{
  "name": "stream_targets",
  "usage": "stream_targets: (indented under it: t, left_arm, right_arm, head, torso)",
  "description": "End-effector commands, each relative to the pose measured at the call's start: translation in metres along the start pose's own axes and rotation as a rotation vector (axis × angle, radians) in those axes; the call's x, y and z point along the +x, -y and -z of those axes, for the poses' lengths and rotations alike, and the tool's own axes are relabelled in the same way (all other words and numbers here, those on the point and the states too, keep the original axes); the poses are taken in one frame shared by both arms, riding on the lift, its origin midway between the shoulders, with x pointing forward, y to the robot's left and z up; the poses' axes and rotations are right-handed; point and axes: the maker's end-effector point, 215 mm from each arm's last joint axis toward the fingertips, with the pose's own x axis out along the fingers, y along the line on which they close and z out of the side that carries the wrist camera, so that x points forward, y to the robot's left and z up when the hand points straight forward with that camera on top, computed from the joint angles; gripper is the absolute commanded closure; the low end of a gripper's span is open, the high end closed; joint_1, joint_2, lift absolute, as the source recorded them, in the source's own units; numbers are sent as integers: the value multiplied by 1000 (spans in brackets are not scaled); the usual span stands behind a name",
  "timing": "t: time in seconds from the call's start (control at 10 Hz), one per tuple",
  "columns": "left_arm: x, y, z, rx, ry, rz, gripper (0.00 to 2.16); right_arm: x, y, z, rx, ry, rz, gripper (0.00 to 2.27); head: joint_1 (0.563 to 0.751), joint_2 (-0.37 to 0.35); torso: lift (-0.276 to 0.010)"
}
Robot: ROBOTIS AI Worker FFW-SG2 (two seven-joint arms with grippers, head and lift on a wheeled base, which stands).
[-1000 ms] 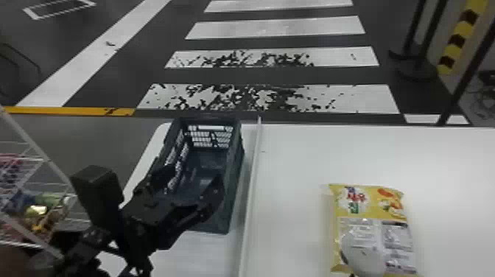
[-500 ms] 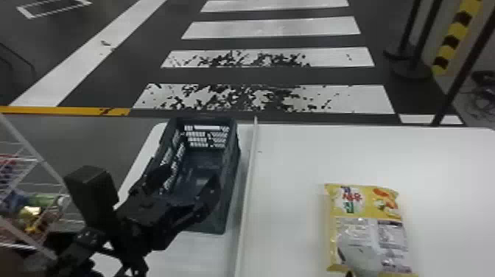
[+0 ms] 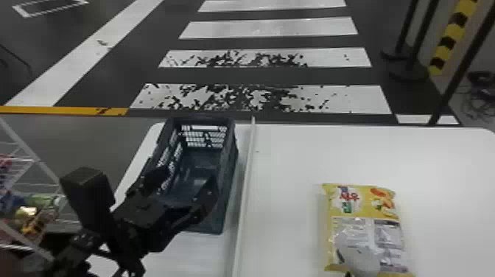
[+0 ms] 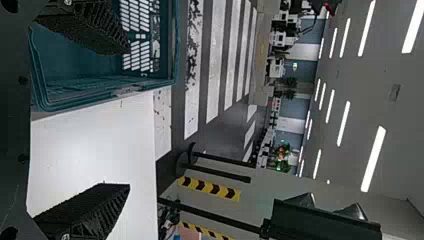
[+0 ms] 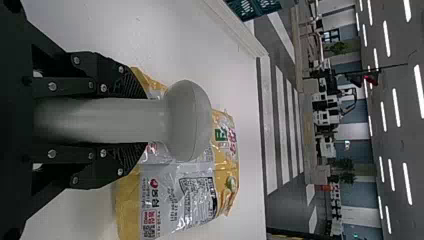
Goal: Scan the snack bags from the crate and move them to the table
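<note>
Take the crate [image 3: 228, 162] as the landmark: it stands on the left part of the white table [image 3: 283, 221], its long sides running away from the robot, its slotted far end and part of its floor in sight. The left gripper [image 3: 184, 182] is over the crate's near part, its jaws spread wide; in the left wrist view one finger [image 4: 95, 30] is seen against the crate's inside and the other [image 4: 90, 210] against the white tabletop to the crate's right. The snack bag [image 3: 331, 221], yellow with a pale printed panel (a shrimp-coloured picture sits near its far corner), lies flat on the table, well to the right of the crate and a little nearer the robot. The right gripper [image 3: 348, 274], also to the crate's right, has its jaws closed on the handle of a pale scanner [image 3: 359, 258], whose rounded head is above the bag; whether the two touch I cannot tell. A thin raised strip [image 3: 245, 199] runs just beside the crate, between it and the bag. Left of the crate is a white wire rack [image 3: 44, 169] holding colourful packets [image 3: 33, 221], and beyond the crate the dark floor carries white stripes [image 3: 353, 97].
</note>
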Motion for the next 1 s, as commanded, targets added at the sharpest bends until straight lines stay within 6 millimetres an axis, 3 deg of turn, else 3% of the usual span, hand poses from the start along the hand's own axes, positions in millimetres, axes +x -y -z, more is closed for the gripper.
stream_targets:
  t: [0.0,0.3,0.5,0.7,0.9]
  left_arm:
    - [0,1,-1,0,3,1,36]
    - [-1,1,-1,-3,1,0,36]
    - [-1,2,-1,-5,1,2,36]
    - [-3,4,-1,-8,2,3,36]
    - [-4,6,-3,-8,6,5,36]
  right_arm:
    - [0,0,1,0,-1,0,2240]
    - [1,1,1,3,4,0,2240]
    - [-1,8,-22,17,63,6,2240]
    - [3,49,-60,33,125,64,2240]
    - [18,113,-84,40,133,141,2240]
  head:
    - [695,129]
    - [695,127]
    - [695,125]
    - [695,111]
    - [695,34]
  torso:
    - [-95]
    - [-95]
    - [-95]
    - [-95]
    - [-95]
